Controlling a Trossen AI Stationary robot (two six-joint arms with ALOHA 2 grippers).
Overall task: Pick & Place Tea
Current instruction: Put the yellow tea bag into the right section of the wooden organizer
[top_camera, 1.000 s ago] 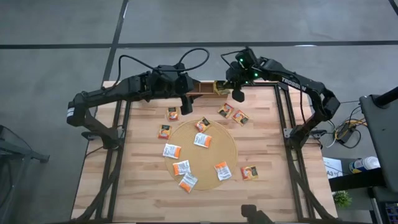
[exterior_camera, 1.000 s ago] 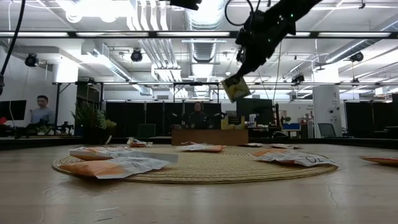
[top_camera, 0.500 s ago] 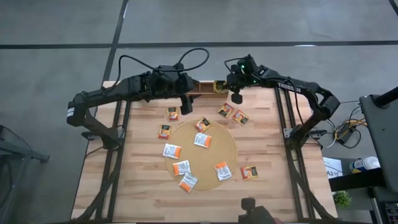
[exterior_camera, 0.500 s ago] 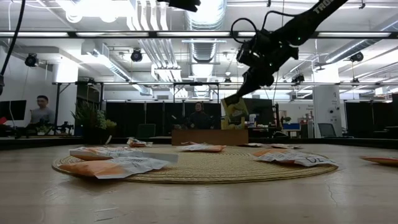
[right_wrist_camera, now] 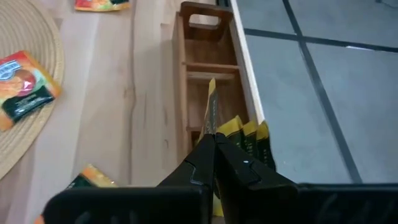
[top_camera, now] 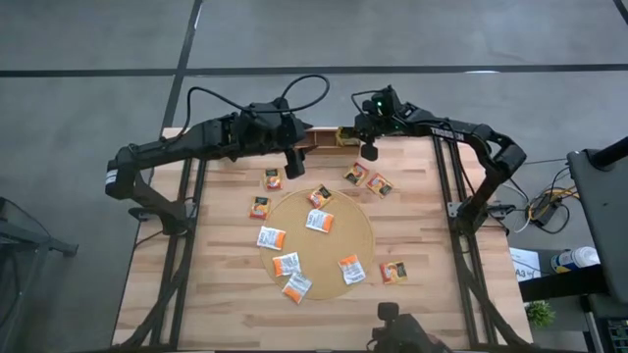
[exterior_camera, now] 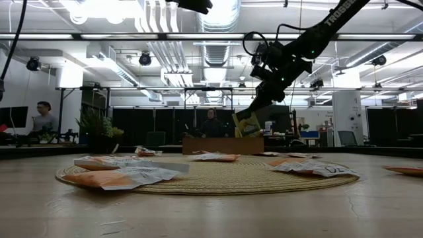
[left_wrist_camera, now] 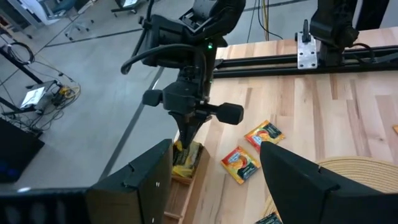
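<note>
One dark green and yellow tea sachet [right_wrist_camera: 211, 109] is pinched edge-on in my right gripper [top_camera: 368, 149], whose fingers are squeezed shut on it. It is thin and flat and hangs just below the fingertips, right over the small wooden compartment tray [right_wrist_camera: 205, 62] at the far edge of the table. In the tray, just under the gripper, I see more green and yellow sachets [right_wrist_camera: 249, 140] standing on edge in one compartment; the compartments beyond them look bare.

My left gripper [top_camera: 294, 165] hangs near the tray's other end, fingers partly open, holding nothing. Just beside it lies a green and orange sachet [top_camera: 272, 178].

Near the right gripper, on the table side, two orange sachets [left_wrist_camera: 252, 149] lie flat on the wood. Farther off is the round woven mat [top_camera: 358, 230] with white and orange sachets [top_camera: 271, 237] on and around it.

The table [top_camera: 216, 294] is made of pale wooden planks. Beyond it I see a big hall with ceiling pipes and lights, and a person [exterior_camera: 44, 119] sitting far off at one side.
</note>
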